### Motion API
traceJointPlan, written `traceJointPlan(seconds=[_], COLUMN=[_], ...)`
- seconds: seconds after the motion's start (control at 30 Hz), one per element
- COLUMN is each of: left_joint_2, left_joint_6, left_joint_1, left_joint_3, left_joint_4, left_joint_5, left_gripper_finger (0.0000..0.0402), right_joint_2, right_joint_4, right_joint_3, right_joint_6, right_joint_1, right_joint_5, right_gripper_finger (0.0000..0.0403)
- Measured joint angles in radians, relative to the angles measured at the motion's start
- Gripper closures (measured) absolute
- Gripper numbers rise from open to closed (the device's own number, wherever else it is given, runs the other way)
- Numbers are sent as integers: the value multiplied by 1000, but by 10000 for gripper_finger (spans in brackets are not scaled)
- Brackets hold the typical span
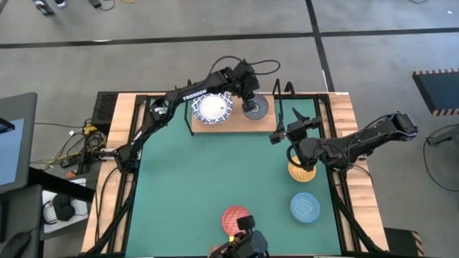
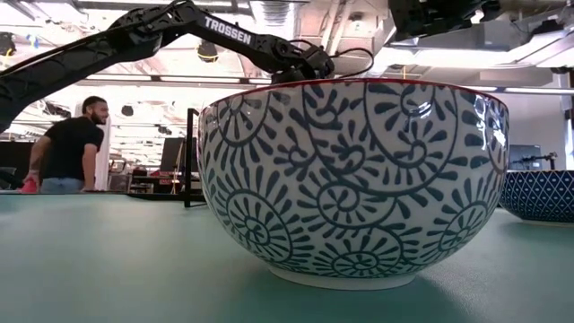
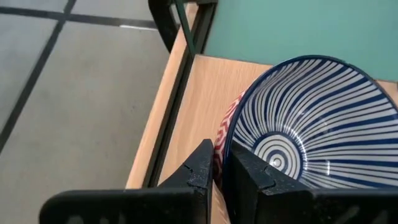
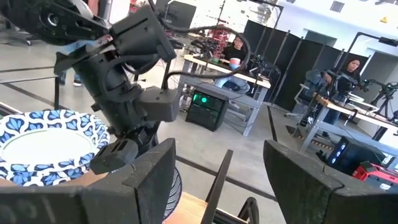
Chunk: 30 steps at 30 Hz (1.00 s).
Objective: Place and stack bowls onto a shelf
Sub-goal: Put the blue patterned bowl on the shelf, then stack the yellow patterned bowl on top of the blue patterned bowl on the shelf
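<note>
Your left end effector (image 3: 221, 177) pinches the striped bowl's (image 3: 323, 118) rim on the shelf (image 1: 269, 123); part the fingers gently, then lift straight up, while the right end effector (image 4: 217, 174), partly open, waits nearby.

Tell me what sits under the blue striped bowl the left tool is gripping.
A red-and-white patterned bowl peeks out beneath the blue striped bowl, on the light wooden shelf board. The left tool pinches the rim; the lower bowl is mostly covered.

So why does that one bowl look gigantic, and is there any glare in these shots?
Low view: the patterned bowl sits right by the lens, so it looms; ceiling lights glint on its right side. Right wrist view: bright room lighting, and that arm's own fingers look sharp. Left wrist view: a small glint inside the striped bowl.
</note>
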Motion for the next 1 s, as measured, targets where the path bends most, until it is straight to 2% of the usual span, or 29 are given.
traceJointPlan(seconds=[0.23,0.4,0.53,0.73,1.0], left_joint_2=[1,1,0,0,0], left_joint_6=[-17,-42,-48,-54,-52], left_joint_1=[2,-13,-17,-20,-25], left_joint_3=[-3,-4,-3,-3,-3], left_joint_4=[-7,-30,-35,-39,-40], left_joint_5=[37,69,55,-19,-47], left_gripper_finger=[377,357,330,295,281], right_joint_2=[0,0,0,0,0], right_joint_4=[0,0,1,4,9], right_joint_3=[0,0,0,0,0], right_joint_6=[-1,-8,-15,-36,-78], right_joint_1=[0,0,0,0,0], right_joint_5=[-1,-1,-2,-2,-4], right_gripper_finger=[132,132,132,132,132])
